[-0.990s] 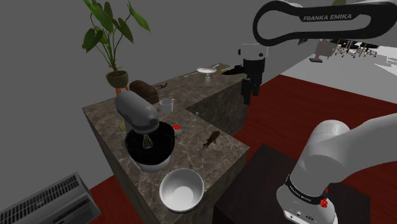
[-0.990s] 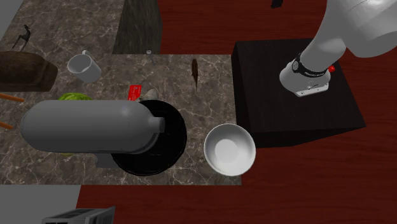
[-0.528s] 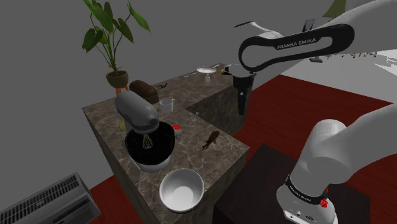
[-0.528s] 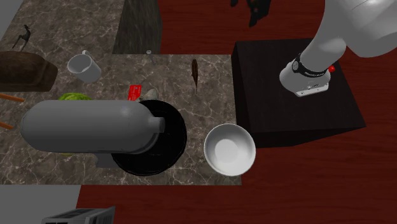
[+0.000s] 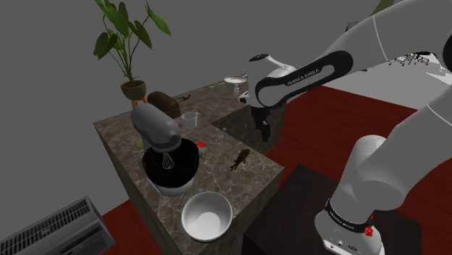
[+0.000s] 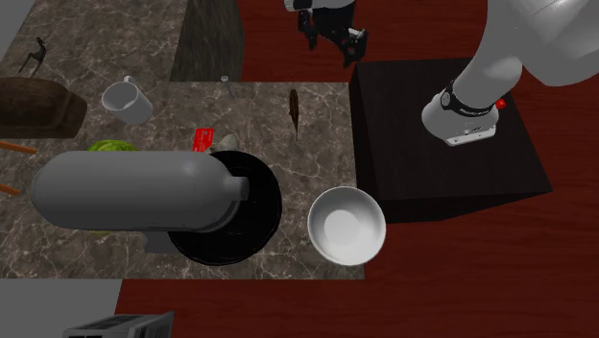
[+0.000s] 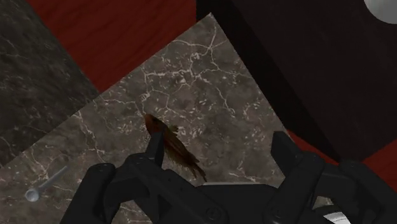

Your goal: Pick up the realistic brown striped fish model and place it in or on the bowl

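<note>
Evidently the approach step is in hand: the end effector (image 5: 265,132) hangs empty in the air with its two black fingers spread wide, and the brown fish (image 5: 240,159) lies untouched on the dark marbled counter (image 5: 217,141). In the shoulder view the fish sits close to the counter's right edge, right of the stand mixer (image 5: 156,129). It is well apart from the white bowl (image 5: 206,217), which stands at the near corner beside the mixer. The second exterior view puts the end effector (image 6: 332,40) over the red floor (image 6: 264,38) just beyond the counter's far edge, a little to that view's right of the fish (image 6: 295,108). In the wrist view the fish (image 7: 180,153) lies beside one finger (image 7: 154,147) instead of midway between the pair, and its body runs slantwise to the line on which they close. The next move therefore probably calls for bringing the end effector (image 7: 219,153) over the counter (image 7: 210,95) and centring the gap on the fish, perhaps with a slight wrist turn. It would then descend until the fingertips straddle the thin body. The arm (image 5: 384,166) rises from its stand (image 6: 413,115) at the shoulder view's lower right and arches high. Its lettered white forearm slopes down toward the left, and the wrist is bent so the end effector points downward, slightly tilted.
</note>
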You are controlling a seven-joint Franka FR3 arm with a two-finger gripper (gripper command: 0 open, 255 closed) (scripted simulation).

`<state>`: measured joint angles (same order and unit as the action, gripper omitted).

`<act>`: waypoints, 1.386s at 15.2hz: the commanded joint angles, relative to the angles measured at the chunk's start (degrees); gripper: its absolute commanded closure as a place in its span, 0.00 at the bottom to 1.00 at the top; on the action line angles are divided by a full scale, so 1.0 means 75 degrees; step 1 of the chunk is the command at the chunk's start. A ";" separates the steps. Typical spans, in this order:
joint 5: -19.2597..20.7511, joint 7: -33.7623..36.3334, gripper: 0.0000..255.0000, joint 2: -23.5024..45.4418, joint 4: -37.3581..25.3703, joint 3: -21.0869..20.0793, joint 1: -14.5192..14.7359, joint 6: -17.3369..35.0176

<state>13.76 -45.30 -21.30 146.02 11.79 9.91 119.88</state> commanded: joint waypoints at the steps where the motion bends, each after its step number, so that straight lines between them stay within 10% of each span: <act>1: 0.0160 -0.0661 0.00 0.0467 0.0069 0.0099 0.0143 0.0652; 11: 0.0653 -0.3590 0.00 0.3295 -0.0313 0.0197 0.0613 0.3654; 21: 0.0732 -0.3535 0.00 0.4105 -0.0312 0.0259 0.0506 0.4482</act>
<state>19.23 -71.88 9.29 143.69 13.74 13.69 153.29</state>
